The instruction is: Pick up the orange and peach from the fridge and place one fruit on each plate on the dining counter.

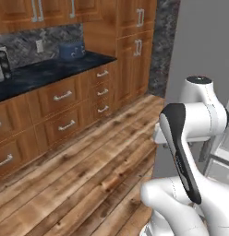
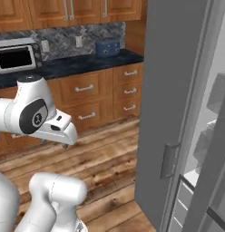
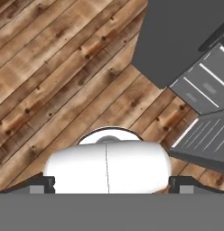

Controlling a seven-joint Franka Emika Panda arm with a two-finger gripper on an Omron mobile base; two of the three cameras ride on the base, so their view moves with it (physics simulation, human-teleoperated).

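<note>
Looking at the fridge on the right here, with its flat grey door swung open toward the near side and a handle low on its edge. Peeking past that door into a white interior with glass shelves and pale drawers down at the bottom. Holding a couple of greyish blurry shapes on those shelves, too smeared to identify, so can't tell fruit from anything else. Can't read the drawers' contents either.

Pointing straight down at the wooden floor, going by the hand view, with the gripper hovering near the door's lower corner. Holding the fingertips spread wide to either side, clutching nothing. Also catching the ribbed door shelves on the right of that view, contents not readable.

Over on the far left: dark stone worktop on brown wooden cabinets, carrying a microwave and a blue toaster, well apart from each other. Folded white arm standing just left of the fridge door, between it and the cabinets.
</note>
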